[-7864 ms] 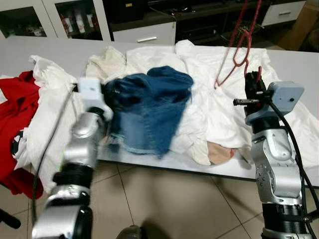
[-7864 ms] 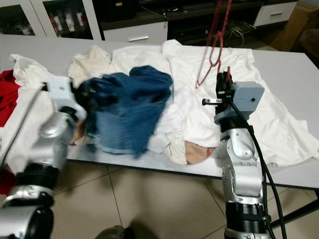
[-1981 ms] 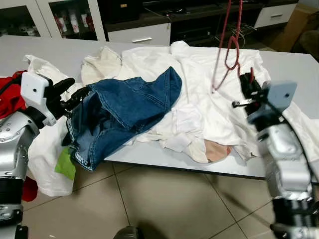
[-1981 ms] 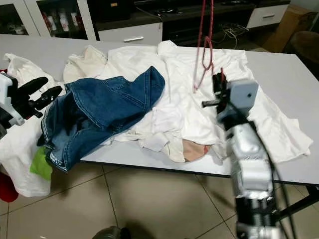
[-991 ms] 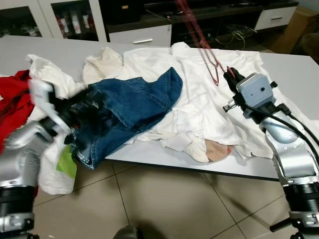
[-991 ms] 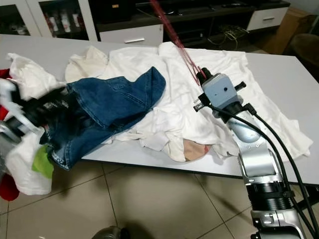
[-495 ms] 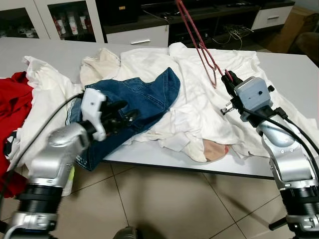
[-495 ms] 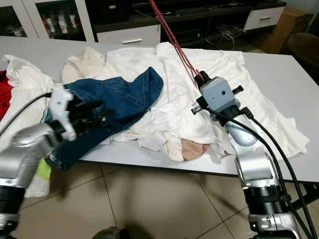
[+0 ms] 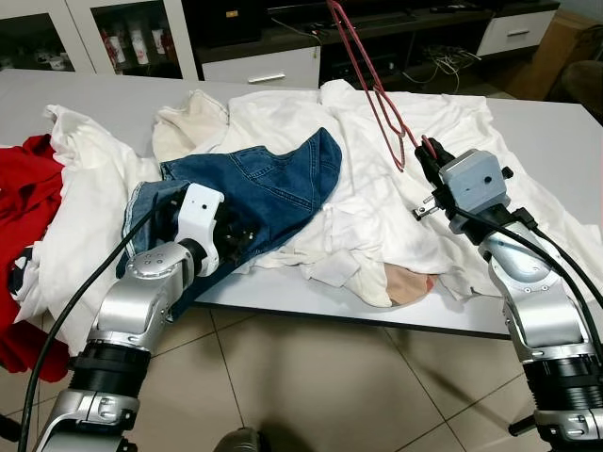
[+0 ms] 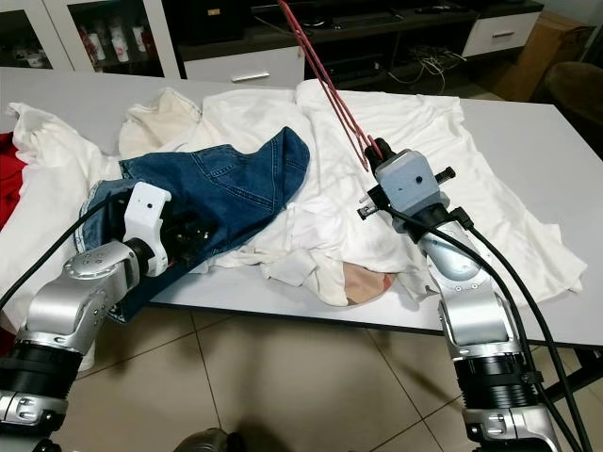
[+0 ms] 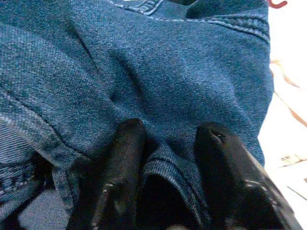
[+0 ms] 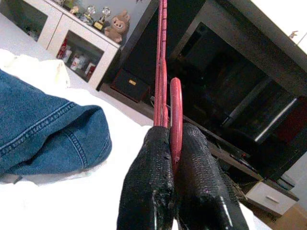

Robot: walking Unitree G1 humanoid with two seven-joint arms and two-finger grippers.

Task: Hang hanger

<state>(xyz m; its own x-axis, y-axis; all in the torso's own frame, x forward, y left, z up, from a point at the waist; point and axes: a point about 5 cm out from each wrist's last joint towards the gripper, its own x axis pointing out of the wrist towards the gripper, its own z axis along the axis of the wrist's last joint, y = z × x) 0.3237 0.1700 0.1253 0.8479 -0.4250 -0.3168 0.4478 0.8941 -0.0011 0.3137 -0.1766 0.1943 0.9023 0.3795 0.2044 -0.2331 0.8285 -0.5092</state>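
Observation:
A red wire hanger (image 9: 369,77) slants up and to the left from my right gripper (image 9: 427,156), which is shut on its lower end above the white clothes. In the right wrist view the black fingers (image 12: 158,182) pinch the red hanger (image 12: 163,72). A pair of blue jeans (image 9: 264,193) lies on the grey table (image 9: 546,122) over the white garments. My left gripper (image 9: 240,234) presses into the jeans near the table's front edge. The left wrist view has a fold of the jeans (image 11: 163,167) bunched between the two fingers (image 11: 122,167).
White clothes (image 9: 377,188) cover most of the table. A red garment (image 9: 24,188) hangs off the left end. Cabinets with glass doors (image 9: 113,38) and a dark TV unit (image 9: 405,28) stand behind. Tiled floor (image 9: 311,377) lies in front.
My left gripper has pushed further into the jeans and has a fold between its open fingers. The right gripper has barely moved, and the hanger tilts slightly more to the left.

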